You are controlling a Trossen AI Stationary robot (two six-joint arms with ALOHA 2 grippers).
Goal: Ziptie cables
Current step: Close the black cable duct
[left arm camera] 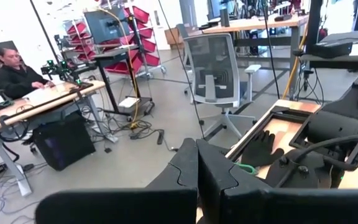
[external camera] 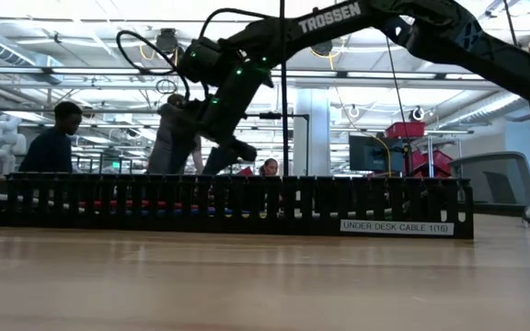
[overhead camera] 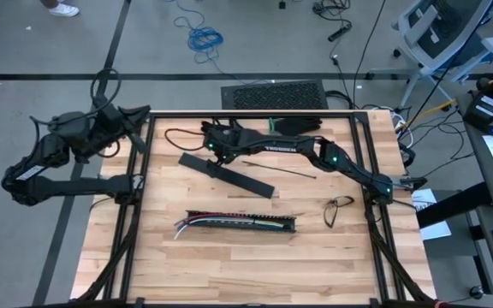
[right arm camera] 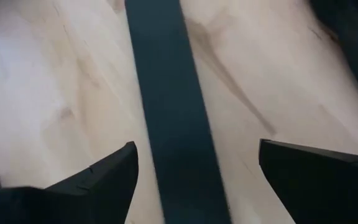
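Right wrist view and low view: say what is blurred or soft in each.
Right wrist view: the flat black strip and wood grain are smeared by motion blur, with the open jaws' edges crisper. Low view: the near table is out of focus; the slotted duct and its label read sharp.

A long black slotted plastic duct (overhead camera: 245, 224) lies on the pale wooden table (overhead camera: 187, 274). Beyond the duct lies a flat black strip (overhead camera: 226, 174); to its right, black-rimmed glasses (overhead camera: 338, 208); a black glove (overhead camera: 296, 125) far beyond.
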